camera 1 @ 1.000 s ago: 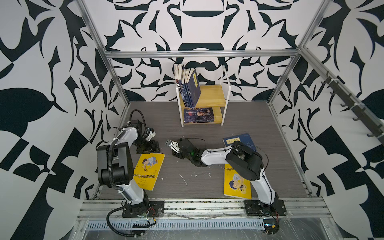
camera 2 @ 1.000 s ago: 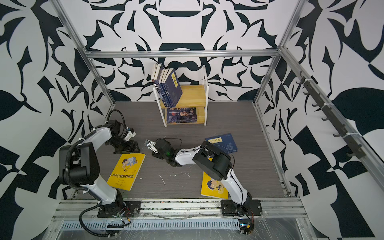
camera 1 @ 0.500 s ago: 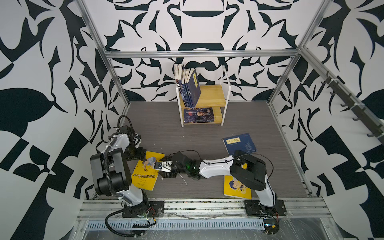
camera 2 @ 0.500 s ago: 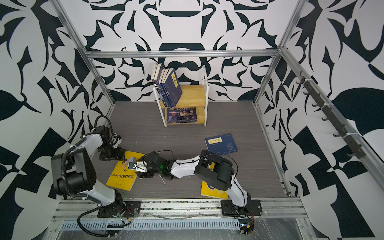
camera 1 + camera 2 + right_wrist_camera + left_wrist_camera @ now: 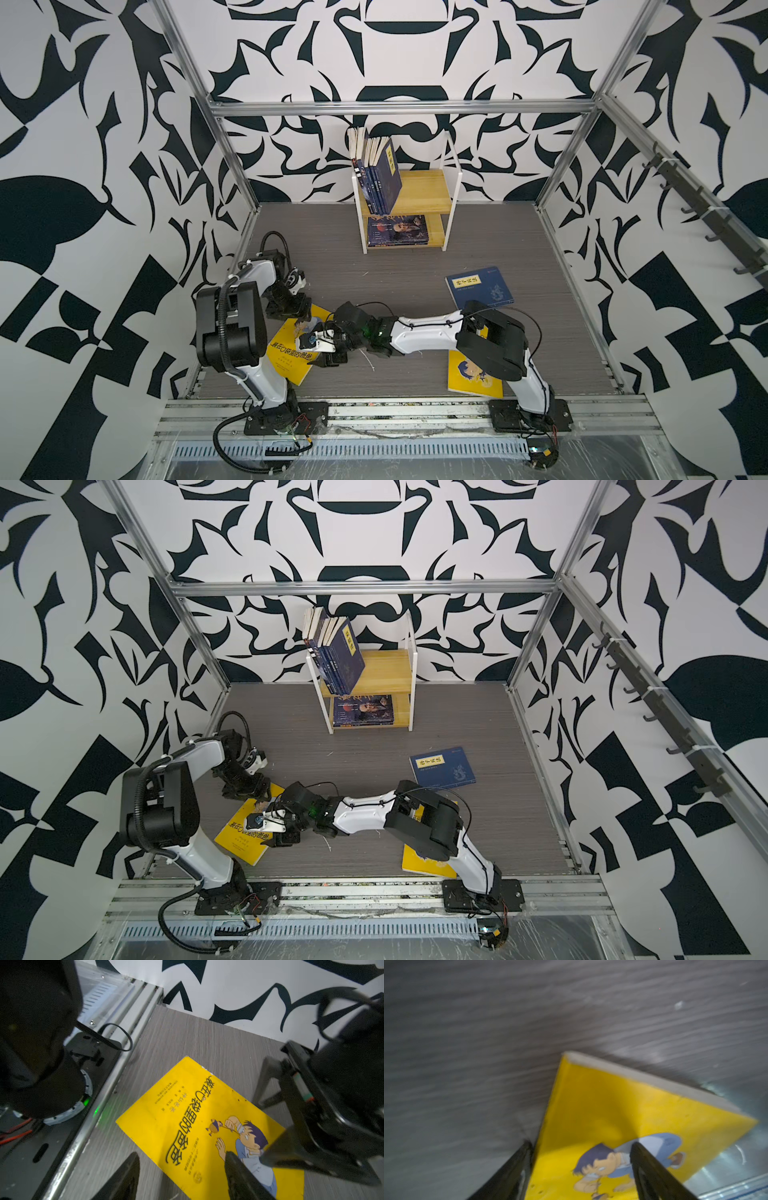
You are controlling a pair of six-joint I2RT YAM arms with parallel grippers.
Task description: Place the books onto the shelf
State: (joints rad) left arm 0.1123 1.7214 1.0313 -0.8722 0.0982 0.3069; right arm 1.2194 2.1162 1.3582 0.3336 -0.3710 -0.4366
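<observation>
A yellow cartoon book (image 5: pixel 286 353) (image 5: pixel 243 833) lies flat on the floor at the front left. My left gripper (image 5: pixel 301 318) (image 5: pixel 581 1167) is open at the book's far corner; one finger is beside the book's edge and the other over the cover (image 5: pixel 602 1105). My right gripper (image 5: pixel 322 359) (image 5: pixel 182 1169) reaches across the middle and is open, straddling the near edge of the same book (image 5: pixel 187 1109). A second yellow book (image 5: pixel 473 380) lies partly under the right arm. A navy book (image 5: pixel 480 286) lies further back. The shelf (image 5: pixel 424 191) (image 5: pixel 390 669) holds several navy books upright on its upper board and a dark portrait book (image 5: pixel 397 230) on its lower board.
The left arm's base (image 5: pixel 41 1084) and the metal front rail (image 5: pixel 108 1076) stand close to the yellow book. The patterned side wall (image 5: pixel 124 208) is just beyond the left arm. Bare grey floor (image 5: pixel 374 274) lies between the shelf and the arms.
My right gripper has swung forward and left from mid-floor to the yellow book. My left gripper has come down onto the book's far corner.
</observation>
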